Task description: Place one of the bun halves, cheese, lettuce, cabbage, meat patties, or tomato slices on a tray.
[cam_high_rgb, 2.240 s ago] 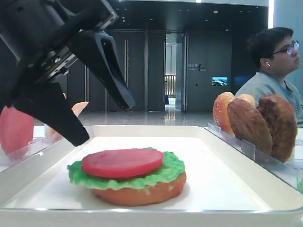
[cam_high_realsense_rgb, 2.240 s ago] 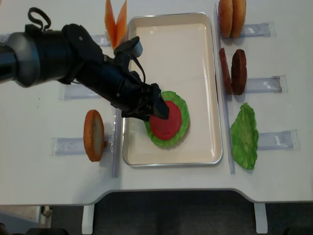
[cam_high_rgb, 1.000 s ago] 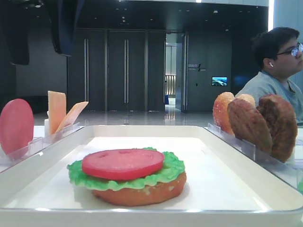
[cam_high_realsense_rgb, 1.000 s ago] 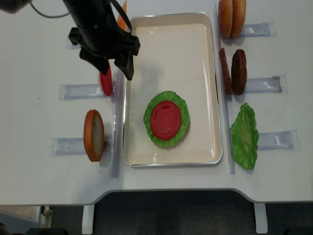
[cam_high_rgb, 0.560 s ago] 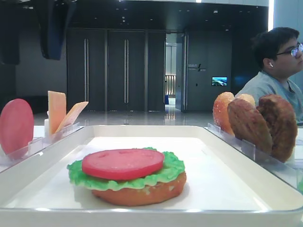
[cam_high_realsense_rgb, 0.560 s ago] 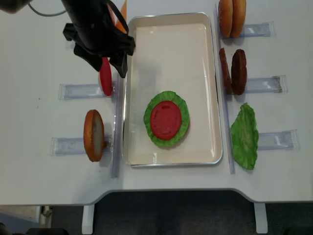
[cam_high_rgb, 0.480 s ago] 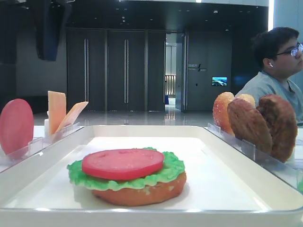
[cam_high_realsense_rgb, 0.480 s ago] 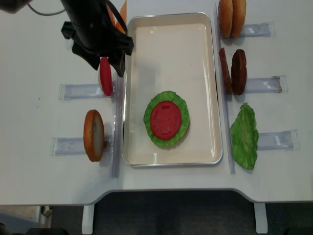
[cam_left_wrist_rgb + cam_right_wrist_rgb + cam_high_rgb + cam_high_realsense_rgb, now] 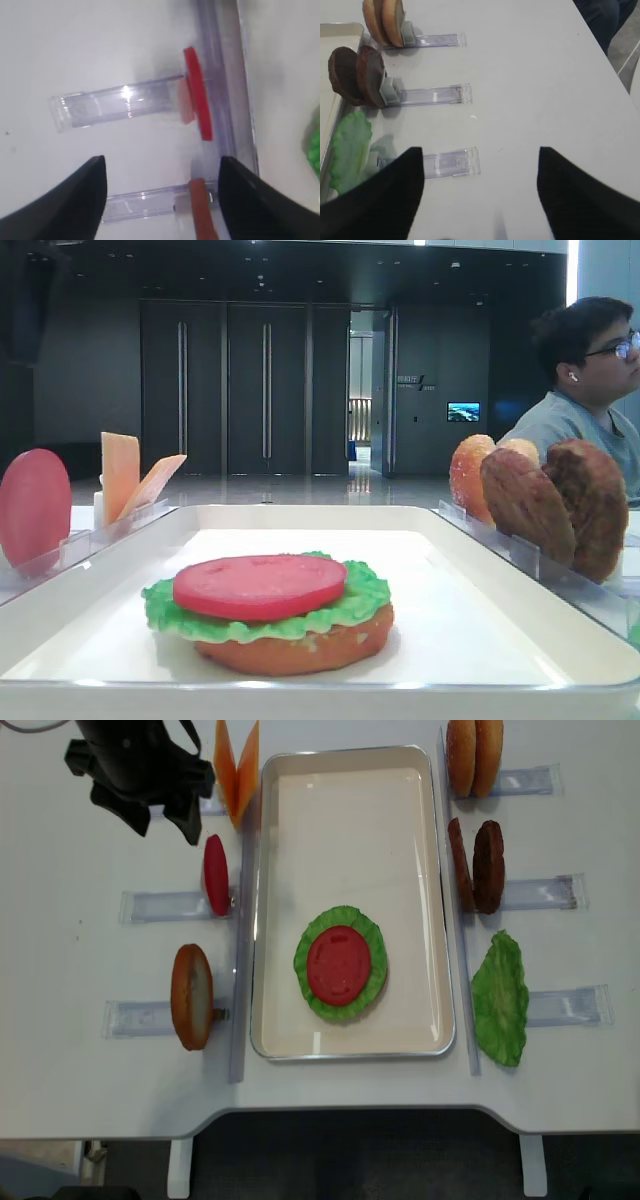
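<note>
Pulling away from the stack on the tray, left gripper now hanging wide open, holding nothing. Sitting on edge at five o'clock from those fingers, spare tomato slice. Parked far off, right gripper, open too.

A white tray is seen on a white table. A pinkish-red tomato slice is laid over bright green lettuce and an orange-brown bun half. Pale-orange cheese, dark brown meat patties, speckled orange-brown buns and a second green leaf are shown in clear holders. The left gripper is black.
</note>
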Available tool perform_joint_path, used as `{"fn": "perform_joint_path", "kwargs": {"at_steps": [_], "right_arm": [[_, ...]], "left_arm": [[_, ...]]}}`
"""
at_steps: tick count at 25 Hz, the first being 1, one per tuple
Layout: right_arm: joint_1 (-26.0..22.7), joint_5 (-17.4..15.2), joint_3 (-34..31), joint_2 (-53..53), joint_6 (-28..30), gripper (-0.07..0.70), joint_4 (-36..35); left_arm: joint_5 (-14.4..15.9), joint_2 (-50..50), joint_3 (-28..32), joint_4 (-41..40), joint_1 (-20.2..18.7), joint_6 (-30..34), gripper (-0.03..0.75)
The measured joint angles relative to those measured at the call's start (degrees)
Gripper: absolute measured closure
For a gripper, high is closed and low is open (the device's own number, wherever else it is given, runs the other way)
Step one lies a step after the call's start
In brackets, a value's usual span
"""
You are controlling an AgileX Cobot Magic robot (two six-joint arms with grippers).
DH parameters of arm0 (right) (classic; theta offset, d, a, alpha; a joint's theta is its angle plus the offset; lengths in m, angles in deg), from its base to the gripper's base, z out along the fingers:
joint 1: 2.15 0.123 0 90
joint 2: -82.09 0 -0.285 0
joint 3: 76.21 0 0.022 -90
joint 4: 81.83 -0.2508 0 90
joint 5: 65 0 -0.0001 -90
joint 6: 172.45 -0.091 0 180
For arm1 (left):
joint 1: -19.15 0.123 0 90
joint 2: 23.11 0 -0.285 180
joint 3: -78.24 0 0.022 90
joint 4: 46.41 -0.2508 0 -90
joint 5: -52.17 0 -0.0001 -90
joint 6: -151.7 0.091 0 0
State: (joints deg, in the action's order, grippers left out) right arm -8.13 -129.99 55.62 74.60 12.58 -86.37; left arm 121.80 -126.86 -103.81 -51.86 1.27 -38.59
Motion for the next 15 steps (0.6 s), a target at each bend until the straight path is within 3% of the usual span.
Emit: {"fn": "perform_joint_path", "kwargs": {"at_steps": [7, 15], "right_arm": [[0.00, 0.00, 0.00, 0.00, 0.00, 0.162, 0.00], [0.00, 0.00, 0.00, 0.00, 0.00, 0.162, 0.00]], "left_arm": [[0.17, 2.71, -0.05, -0.53, 8.39, 3.78, 0.189], [0.33, 4.15, -0.05, -0.64, 11.90, 6.30, 0.189]]}}
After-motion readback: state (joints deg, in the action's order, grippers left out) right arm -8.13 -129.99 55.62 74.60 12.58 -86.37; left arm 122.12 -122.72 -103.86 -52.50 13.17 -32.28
